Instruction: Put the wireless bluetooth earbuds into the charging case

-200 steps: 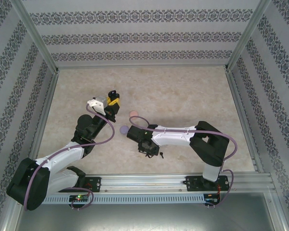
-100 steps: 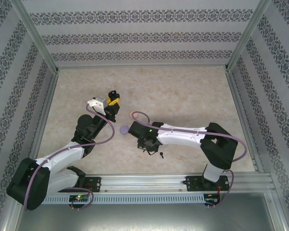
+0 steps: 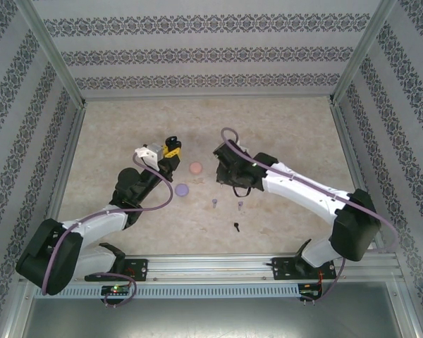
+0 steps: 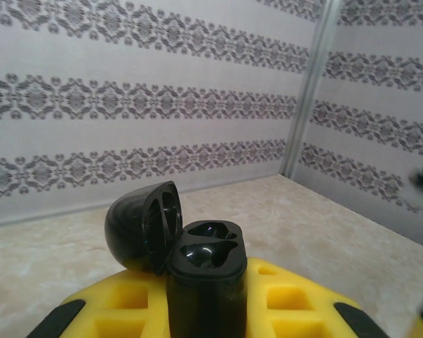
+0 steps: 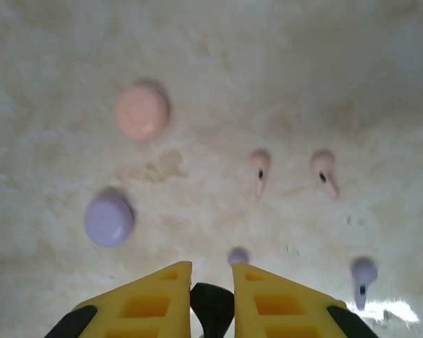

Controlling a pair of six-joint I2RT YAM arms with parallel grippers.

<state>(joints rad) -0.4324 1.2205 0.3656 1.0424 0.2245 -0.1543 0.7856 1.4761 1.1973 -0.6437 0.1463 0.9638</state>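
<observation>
Nothing seated yet: left pincer (image 4: 204,310) clamps the open black case (image 4: 206,257), right pincer (image 5: 211,282) nips a likely black earbud (image 5: 211,306), pink earbuds (image 5: 259,169) and lilac earbuds (image 5: 363,274) lie loose.

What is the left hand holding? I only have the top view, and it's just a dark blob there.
Observer: A small black case, clamped in the left hand, lid flipped open.
Reviewer: Anything in it?
Observer: No, both sockets look empty.
Reviewer: And the right hand?
Observer: The right hand pinches a black earbud.
</observation>
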